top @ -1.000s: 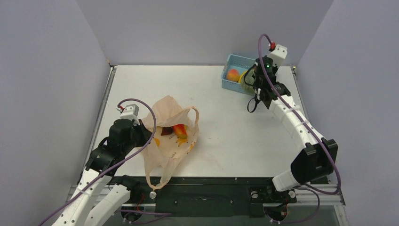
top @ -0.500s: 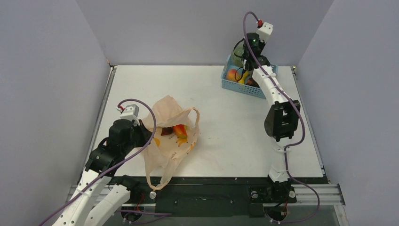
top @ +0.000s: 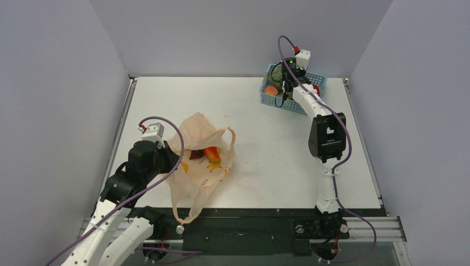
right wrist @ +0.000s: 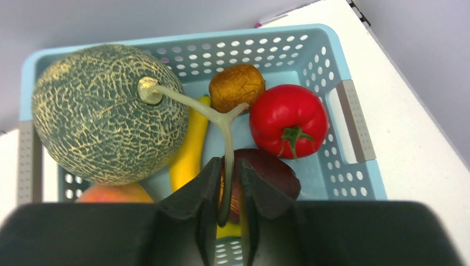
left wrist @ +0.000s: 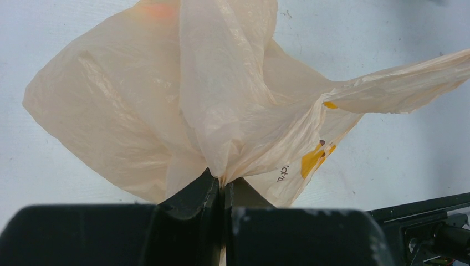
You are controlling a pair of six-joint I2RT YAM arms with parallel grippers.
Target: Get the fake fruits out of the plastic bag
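White table (top: 266, 149), lilac walls (top: 221, 33) (evenly lit)

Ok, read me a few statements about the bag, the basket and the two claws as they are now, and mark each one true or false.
1. The left claw is pinched shut on the plastic bag. True.
2. The melon is inside the bag. False: it sits in the blue basket.
3. A red-yellow mango shows inside the bag. True.
4. The basket stands at the near left corner of the table. False: it is at the far right.
5. The melon's stem lies between the jaws of the right claw. True.
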